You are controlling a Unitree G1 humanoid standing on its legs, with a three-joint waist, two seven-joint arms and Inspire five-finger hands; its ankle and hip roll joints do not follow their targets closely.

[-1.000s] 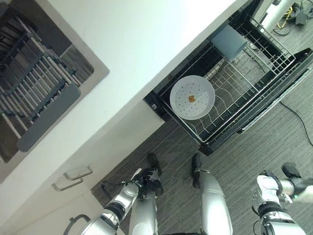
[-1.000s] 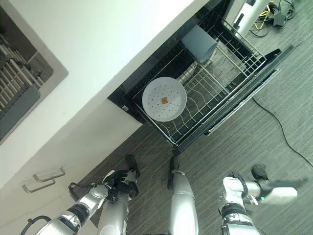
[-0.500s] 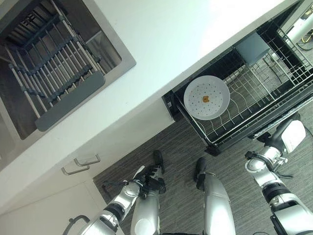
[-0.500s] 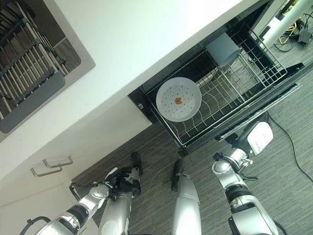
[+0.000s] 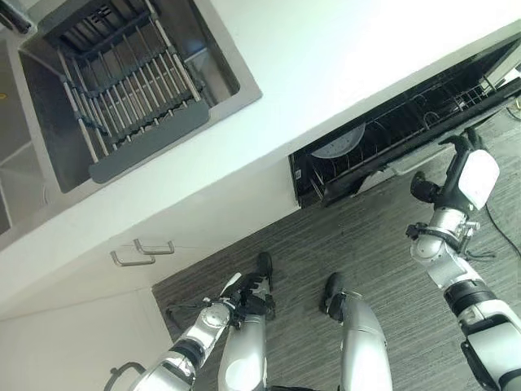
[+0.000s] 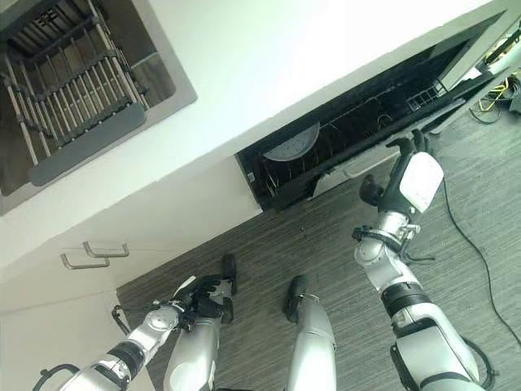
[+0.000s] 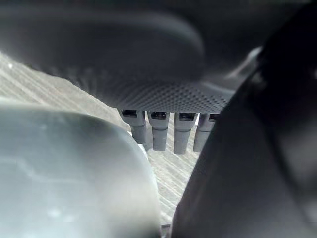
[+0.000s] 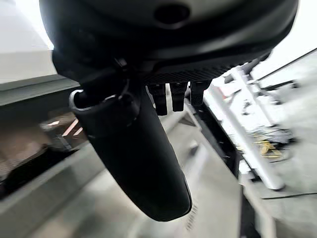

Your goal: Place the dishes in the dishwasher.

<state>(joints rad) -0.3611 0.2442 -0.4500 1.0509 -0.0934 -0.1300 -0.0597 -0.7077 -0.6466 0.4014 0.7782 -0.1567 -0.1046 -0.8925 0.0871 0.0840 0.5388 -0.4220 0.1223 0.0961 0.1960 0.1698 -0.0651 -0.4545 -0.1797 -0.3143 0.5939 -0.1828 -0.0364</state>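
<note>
The dishwasher rack sits mostly under the white counter. Part of a white plate shows at the rack's left end, under the counter's edge. My right hand is raised at the rack's front edge, its fingers straight against it and holding nothing. In the right wrist view the fingers point straight at the dishwasher's front, with the thumb standing out. My left hand hangs low by the floor, relaxed and open.
A sink holding a grey drying rack lies at the upper left of the counter. Cupboard handles show below it. Cables lie on the grey floor at the far right.
The right hand has moved across from the floor side to the rack's front, and the rack has slid in under the counter, hiding most of the plate. The camera has shifted too.
</note>
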